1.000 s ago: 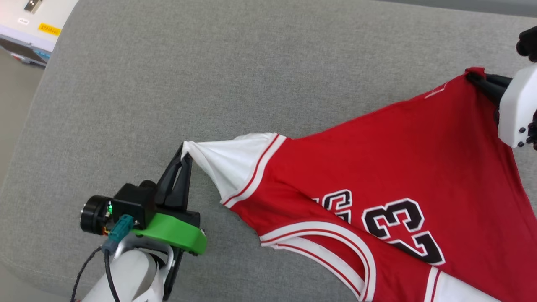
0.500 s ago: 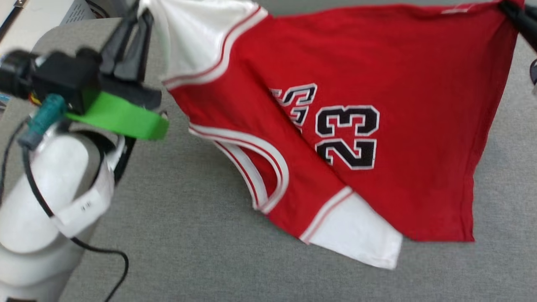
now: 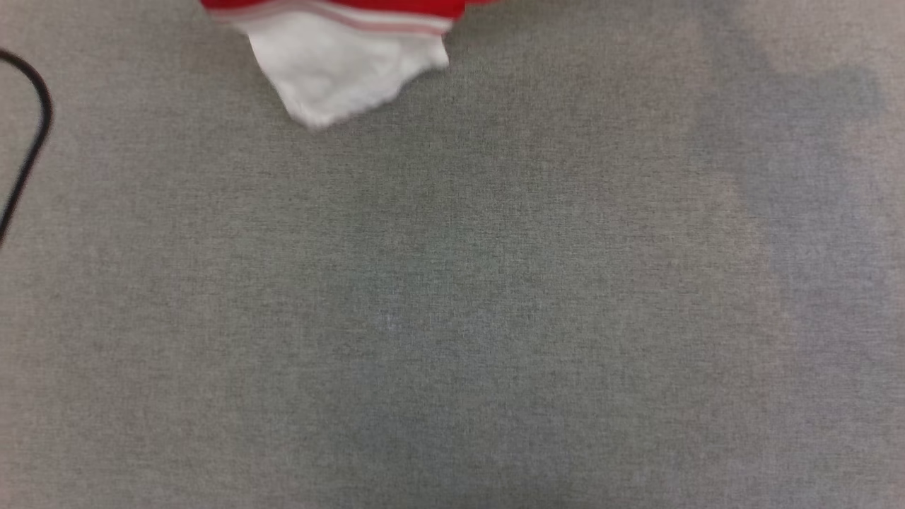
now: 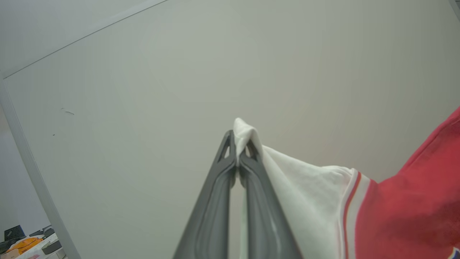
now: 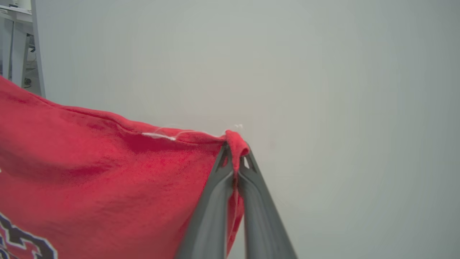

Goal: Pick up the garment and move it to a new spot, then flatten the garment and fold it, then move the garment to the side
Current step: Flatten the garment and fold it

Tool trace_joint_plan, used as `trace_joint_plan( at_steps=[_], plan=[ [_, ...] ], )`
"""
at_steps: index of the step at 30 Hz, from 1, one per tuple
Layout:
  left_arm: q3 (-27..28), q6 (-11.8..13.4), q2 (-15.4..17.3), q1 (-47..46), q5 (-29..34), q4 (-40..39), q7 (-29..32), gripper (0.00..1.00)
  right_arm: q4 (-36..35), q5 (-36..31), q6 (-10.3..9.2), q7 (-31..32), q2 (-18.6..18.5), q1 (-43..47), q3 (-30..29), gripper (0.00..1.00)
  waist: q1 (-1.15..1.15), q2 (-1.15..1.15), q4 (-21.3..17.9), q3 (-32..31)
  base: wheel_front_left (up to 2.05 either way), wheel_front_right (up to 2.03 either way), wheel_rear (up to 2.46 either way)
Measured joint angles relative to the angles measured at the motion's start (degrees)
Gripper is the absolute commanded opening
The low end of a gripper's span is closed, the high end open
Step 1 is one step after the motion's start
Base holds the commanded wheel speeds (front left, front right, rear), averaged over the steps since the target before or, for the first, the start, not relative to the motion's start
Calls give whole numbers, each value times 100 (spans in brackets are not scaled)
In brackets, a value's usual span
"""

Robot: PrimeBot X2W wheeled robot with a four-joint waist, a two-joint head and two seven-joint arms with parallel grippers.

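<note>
The garment (image 3: 346,63) hangs in the air; in the head view one white sleeve with its striped trim dangles from the top edge over the grey surface. In the left wrist view my left gripper (image 4: 238,151) is shut on the tip of the other white sleeve, with red cloth (image 4: 413,208) spreading to the right. In the right wrist view my right gripper (image 5: 234,158) is shut on a red corner of the garment (image 5: 107,172), which stretches away to the left with part of its black lettering at the bottom edge.
The grey fabric surface (image 3: 452,297) spreads across the head view. A black cable (image 3: 32,141) curves in at its left edge. Both wrist views face a pale wall (image 4: 179,72), with clutter low at the left (image 4: 25,244) in the left one and a table at the upper left in the right one.
The garment has been lifted high off the surface by both grippers. The head view has shifted too, so the grippers and most of the shirt have left it above.
</note>
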Motion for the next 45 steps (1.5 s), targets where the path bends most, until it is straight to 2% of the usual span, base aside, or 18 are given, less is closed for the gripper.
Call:
trace_joint_plan(
  at_steps=[5,11,15,19,26,30,33,39,45],
  plan=[
    [-157,-66,-119,-1318,14,761,-88,0,635,-364,0,-55,292,-1238,93,0,0,0,-62,406,0,0,0],
    [-330,-96,-148,-2083,-44,1581,-420,0,1391,-522,0,-321,525,-2136,399,0,0,0,-120,763,0,0,0],
    [-597,-97,-157,-2132,-132,1951,-673,0,1823,-461,0,-572,664,-2253,722,0,0,0,-131,935,0,0,0],
    [-854,-97,-127,-1915,-249,2182,-902,0,2019,-233,0,-834,688,-1990,1106,0,0,0,-136,990,0,0,0],
    [-1016,-97,47,-677,-576,2267,-1147,0,2062,417,0,-1314,690,-945,1744,0,0,0,-148,747,0,0,0],
    [-1074,-87,132,352,-749,2063,-1198,0,1986,739,0,-1559,693,-190,2170,0,0,0,-144,495,0,0,0],
    [-1106,25,198,1248,-825,1788,-1238,0,1833,984,0,-1678,645,449,2495,0,0,0,-135,272,0,0,0],
    [-1085,447,477,3291,-1155,951,-1244,0,1366,1437,0,-1846,320,1829,3065,0,-1,0,-112,-252,0,0,0],
    [-1069,1087,832,5336,-1501,-108,-1237,0,984,1742,0,-1946,-29,3034,3415,0,-1,0,-94,-789,0,0,0]
  ],
)
